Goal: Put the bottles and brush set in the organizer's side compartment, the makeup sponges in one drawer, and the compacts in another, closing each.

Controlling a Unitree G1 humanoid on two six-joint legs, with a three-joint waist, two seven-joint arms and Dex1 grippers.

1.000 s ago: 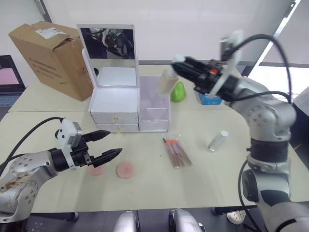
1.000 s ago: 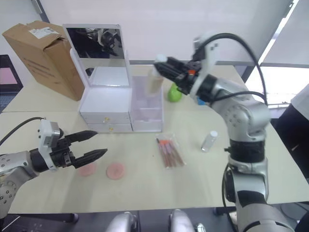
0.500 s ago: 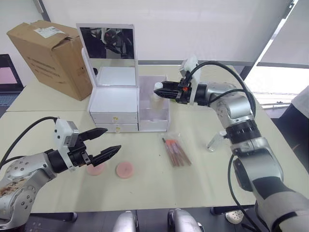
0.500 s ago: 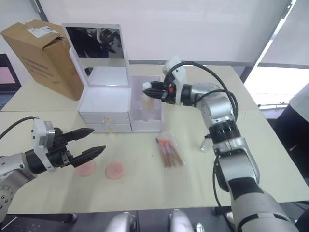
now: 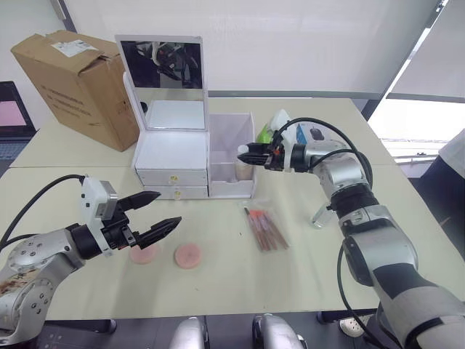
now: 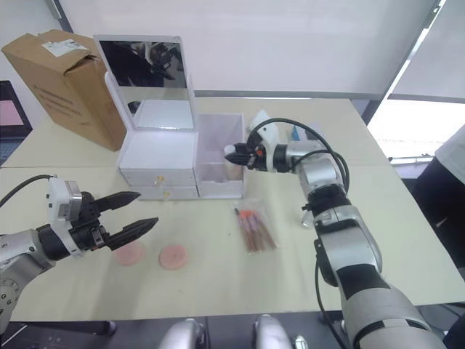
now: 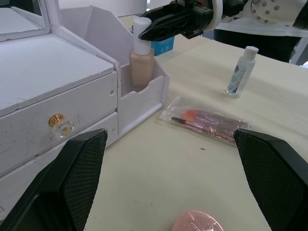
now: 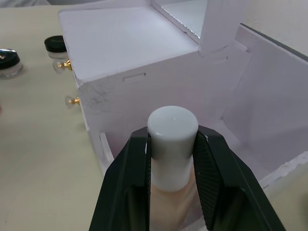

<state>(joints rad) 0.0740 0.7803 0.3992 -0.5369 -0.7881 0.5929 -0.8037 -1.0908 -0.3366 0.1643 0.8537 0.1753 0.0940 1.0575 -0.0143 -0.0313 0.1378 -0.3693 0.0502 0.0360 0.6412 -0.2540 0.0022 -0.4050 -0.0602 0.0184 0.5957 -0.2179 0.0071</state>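
Right wrist view: right gripper (image 8: 172, 159) clamps white-capped beige bottle (image 7: 142, 61), upright inside side compartment (image 5: 231, 156). Left gripper (image 5: 158, 211): fingers wide, holding nothing. Table: one clear bottle (image 7: 240, 72), one brush set (image 5: 265, 228), two makeup sponges (image 5: 189, 255).

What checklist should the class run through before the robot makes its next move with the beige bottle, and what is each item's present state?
1. Beige bottle stands upright inside the side compartment: ok.
2. Right gripper released from its white cap: not ok, fingers clamp the cap.
3. Bottle base resting on the bin floor: cannot tell.
4. Clear bottle on the table, free to pick: ok.
5. Brush set unobstructed: ok.
6. Left gripper open, apart from the sponges: ok.
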